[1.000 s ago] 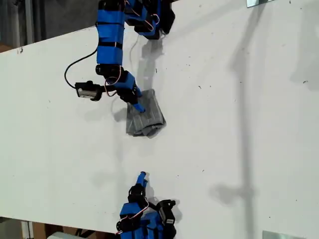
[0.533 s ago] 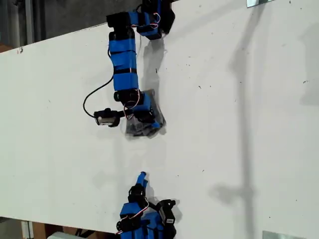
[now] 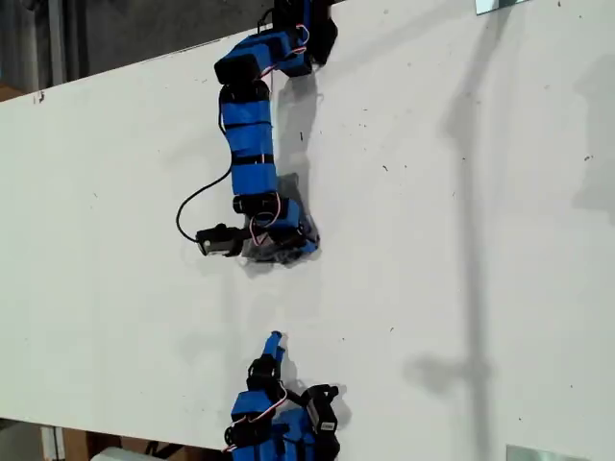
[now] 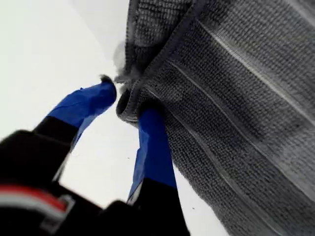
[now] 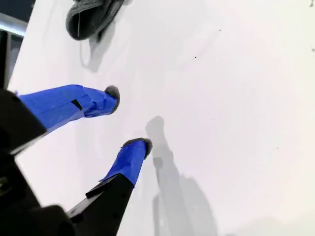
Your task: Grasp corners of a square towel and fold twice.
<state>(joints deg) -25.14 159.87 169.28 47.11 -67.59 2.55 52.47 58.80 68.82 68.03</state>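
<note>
- My first gripper (image 4: 129, 101) is down on the towel (image 4: 231, 103), jaws parted, straddling a bunched corner (image 4: 129, 93) without a closed pinch.
- The towel (image 3: 279, 248) lies folded on the white table (image 3: 461, 240), mostly hidden under that arm.
- My second gripper (image 5: 129, 120) hangs well apart from the towel (image 5: 91, 17), jaws released, over bare table.

nubby woven towel (image 4: 236, 108); smooth matt table (image 3: 461, 240)

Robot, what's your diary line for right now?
towel: folded small | my first gripper: open at towel corner | my second gripper: open, over bare table
</note>
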